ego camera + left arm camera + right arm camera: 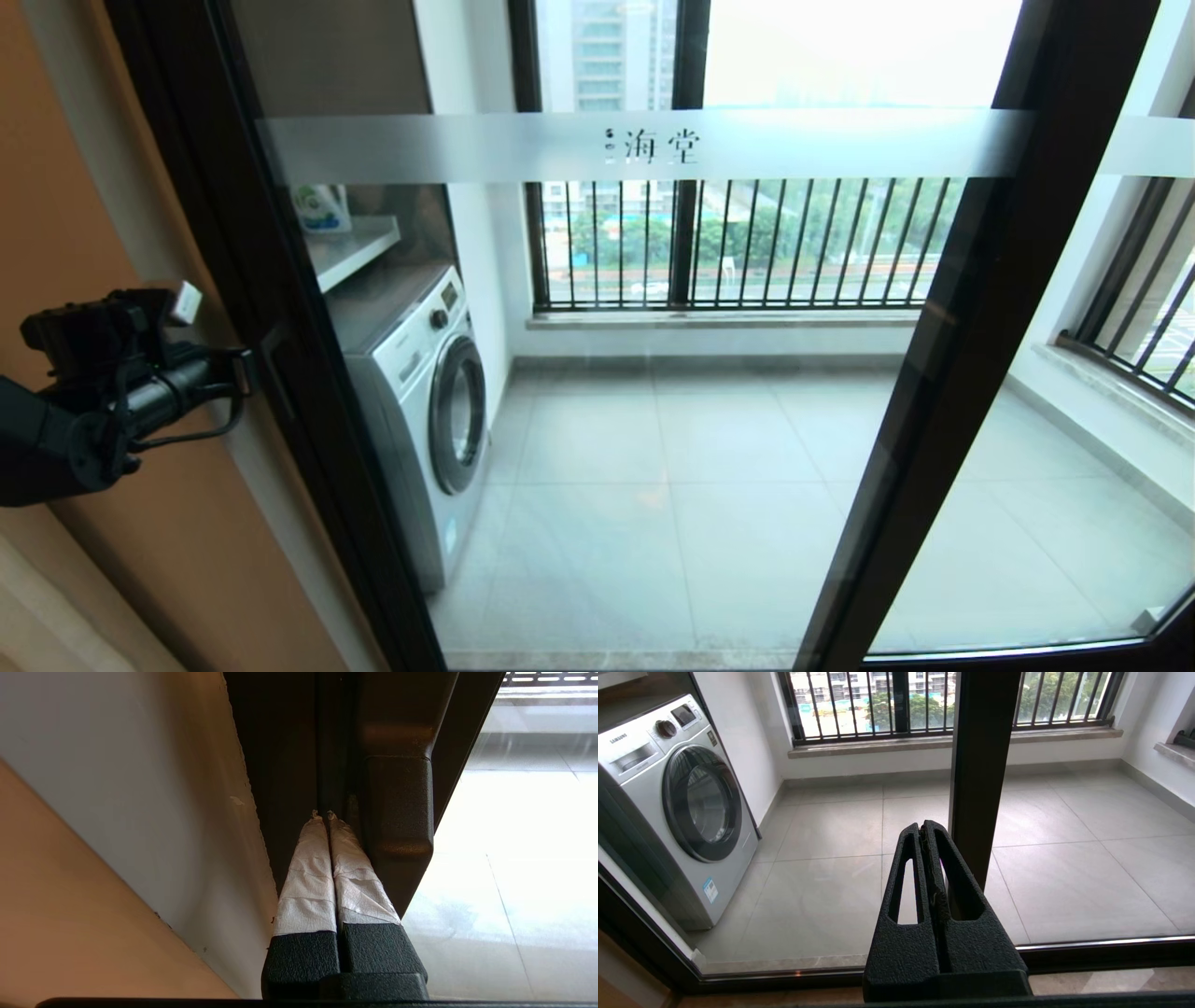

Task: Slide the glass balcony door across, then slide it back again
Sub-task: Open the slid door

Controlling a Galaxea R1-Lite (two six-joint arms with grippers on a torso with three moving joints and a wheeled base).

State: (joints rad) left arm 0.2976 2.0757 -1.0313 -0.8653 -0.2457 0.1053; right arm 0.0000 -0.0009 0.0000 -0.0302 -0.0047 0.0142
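1. L hand [325,814]: white-taped fingers [306,877] pressed together, nothing between them, tips wedged in the dark groove just beside the small dark handle [397,807]. In head view, L hand [245,371] at mid-left of frame, reaching from the orange wall [56,187] toward the door's left frame edge.
2. R hand [926,828]: low centre of the right wrist view, black fingers closed tight, holding nothing, apart from the glass; not seen in head view.
3. Glass balcony door [597,420]: fills the middle of head view, dark brown-black frame, left stile running from upper left down to bottom centre, against the jamb by the wall. Frosted band [644,147] across the upper part w/ two Chinese characters at centre.
4. Second dark-framed glass panel [1046,523]: right of frame, its stile leaning from upper right to bottom centre, overlapping the door's right edge.
5. Behind the glass, left: washing machine [420,401] w/ round door; shelf [350,247] above it carrying a detergent bottle [322,207].
6. Further back: grey tiled floor [653,485], then window w/ black vertical railing bars [738,243] across upper centre; buildings & trees beyond.
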